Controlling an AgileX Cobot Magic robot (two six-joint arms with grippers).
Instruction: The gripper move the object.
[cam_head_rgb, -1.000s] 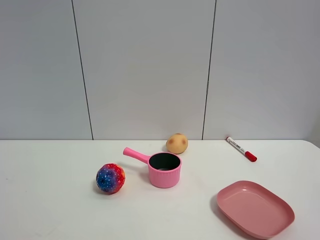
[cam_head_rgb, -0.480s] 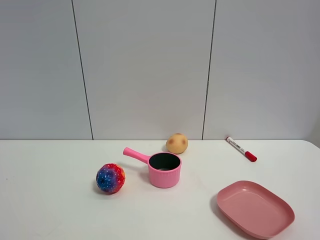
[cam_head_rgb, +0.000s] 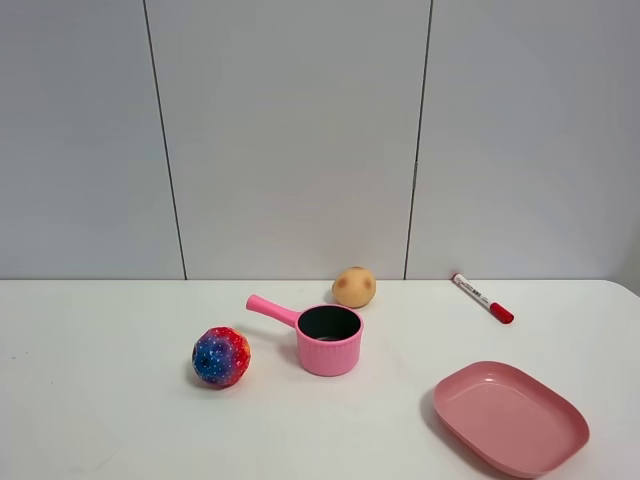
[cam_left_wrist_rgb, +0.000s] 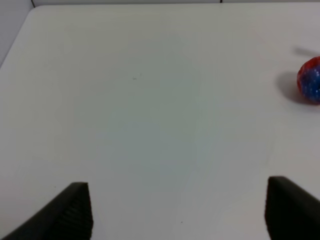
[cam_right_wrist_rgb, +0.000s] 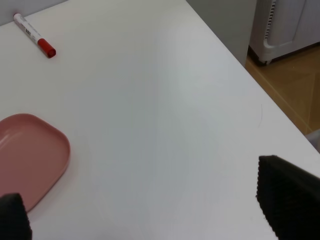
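The pink toy saucepan (cam_head_rgb: 329, 338) stands upright near the middle of the white table (cam_head_rgb: 100, 420), its handle pointing back-left. Neither arm shows in the exterior high view. In the left wrist view my left gripper (cam_left_wrist_rgb: 177, 212) is open, its black fingertips (cam_left_wrist_rgb: 75, 212) spread wide over bare table, far from the saucepan, which is out of that view. In the right wrist view my right gripper (cam_right_wrist_rgb: 145, 212) is open over the table's right part, beside the pink plate (cam_right_wrist_rgb: 27, 155). Both grippers are empty.
A multicoloured ball (cam_head_rgb: 221, 356) lies left of the saucepan; it also shows in the left wrist view (cam_left_wrist_rgb: 310, 80). A tan potato-like ball (cam_head_rgb: 354, 287) sits behind the saucepan. A red-capped marker (cam_head_rgb: 482, 298) lies at back right. The flat pink oval plate (cam_head_rgb: 510, 416) lies front right. The table's right edge (cam_right_wrist_rgb: 260, 95) drops to the floor.
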